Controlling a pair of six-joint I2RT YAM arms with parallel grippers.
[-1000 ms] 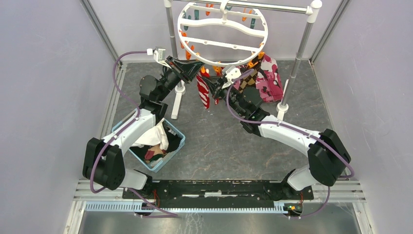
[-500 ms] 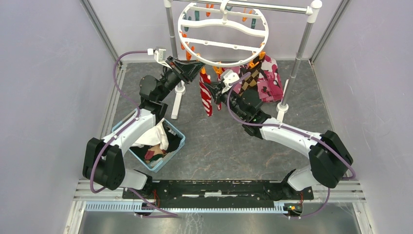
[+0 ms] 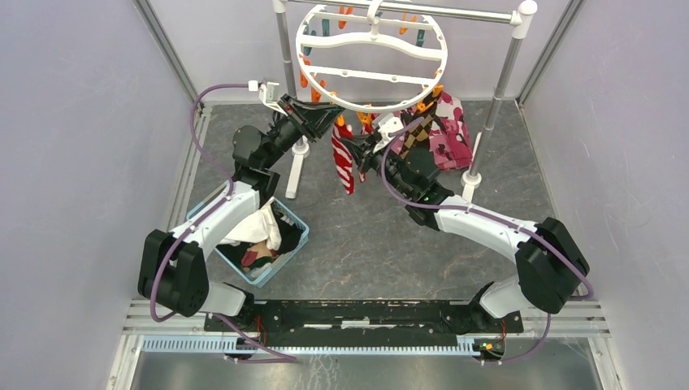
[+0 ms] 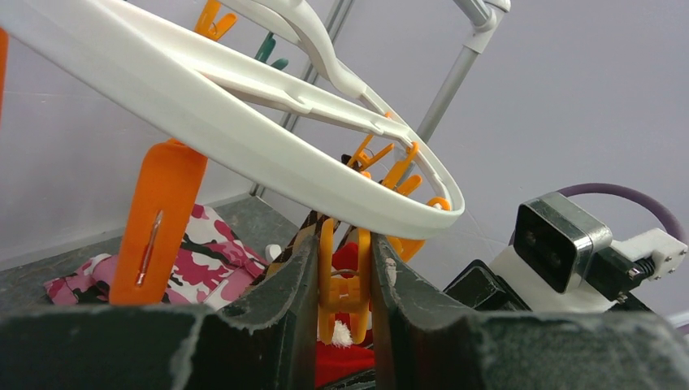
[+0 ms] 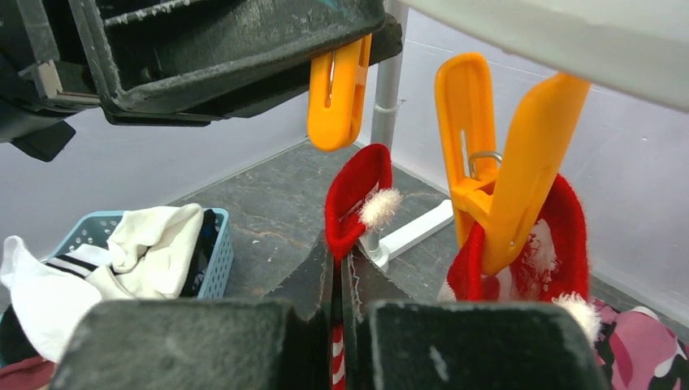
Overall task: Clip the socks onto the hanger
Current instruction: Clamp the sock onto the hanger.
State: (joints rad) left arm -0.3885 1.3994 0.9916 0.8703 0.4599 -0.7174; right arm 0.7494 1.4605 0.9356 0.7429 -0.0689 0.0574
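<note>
1. The hanger [image 3: 374, 75] is a big round white ring with bars across it. It hangs high at the back on a silver stand [image 3: 499, 93]. Orange and teal pins hang down from its edge.
2. At the left is a blue basket [image 3: 294, 248]. In it lie a white cloth [image 3: 262, 227] and a white sock [image 5: 65, 272] with dark stripes.
3. The left arm reaches up and to the right, to the near edge of the ring. The left gripper [image 4: 345, 305] has its fingers [image 4: 288, 309] set narrow, one on each side of an orange clothespin [image 4: 345, 276]. They squeeze it.
4. Just under that pin is the striped sock [image 3: 344, 166]. It is red and white, and it hangs down long. Its top is red with a small fluffy white ball. The top is near the pin but not touching it.
5. The right arm stretches up and to the left. The right gripper [image 5: 337, 284] is closed tight just below the red top of the striped sock and holds it up.
6. To the right, a second pin [image 5: 504, 179] is clipped on another red sock [image 5: 561, 236].
7. Further right, a brown-and-black argyle sock [image 3: 414, 134] is under the ring's near edge. A pink camouflage cloth [image 3: 451, 138] lies on the table beside it.
</note>
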